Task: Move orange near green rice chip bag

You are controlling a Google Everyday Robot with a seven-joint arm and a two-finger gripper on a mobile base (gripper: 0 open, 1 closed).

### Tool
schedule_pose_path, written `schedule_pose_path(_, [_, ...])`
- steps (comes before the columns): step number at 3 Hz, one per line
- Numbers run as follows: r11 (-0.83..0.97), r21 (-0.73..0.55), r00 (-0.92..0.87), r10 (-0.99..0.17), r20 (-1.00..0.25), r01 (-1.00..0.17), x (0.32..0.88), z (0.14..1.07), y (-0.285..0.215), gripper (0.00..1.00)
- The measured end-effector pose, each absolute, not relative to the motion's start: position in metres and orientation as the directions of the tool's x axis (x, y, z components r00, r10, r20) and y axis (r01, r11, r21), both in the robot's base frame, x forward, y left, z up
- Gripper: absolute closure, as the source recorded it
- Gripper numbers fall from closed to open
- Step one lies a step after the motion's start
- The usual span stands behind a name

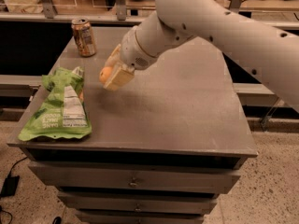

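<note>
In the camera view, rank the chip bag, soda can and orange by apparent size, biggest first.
Largest: green rice chip bag.
Then soda can.
Smallest: orange, partly hidden in the tool above the table beside the bag, so less certain.
</note>
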State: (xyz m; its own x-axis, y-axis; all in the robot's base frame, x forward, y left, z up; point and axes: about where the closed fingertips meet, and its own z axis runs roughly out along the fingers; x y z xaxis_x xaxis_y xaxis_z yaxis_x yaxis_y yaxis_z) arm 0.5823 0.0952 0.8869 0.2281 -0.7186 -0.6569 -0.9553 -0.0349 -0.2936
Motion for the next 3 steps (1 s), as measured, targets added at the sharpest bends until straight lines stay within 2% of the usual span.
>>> schedule_pose_path(1, [-0.029, -0.235, 0.186, -0.708, -0.681, -0.972, 0.583, 0.862, 0.096, 0.97])
schedule_pose_path(2, [-0.036, -0.205, 0.17, -0.705, -0.689, -0.978, 0.583, 0.852, 0.099, 0.74])
schedule_pose_path(3, [-0.041, -0.204, 0.173, -0.705, -0.688, -0.978, 0.581, 0.851, 0.101, 0.43])
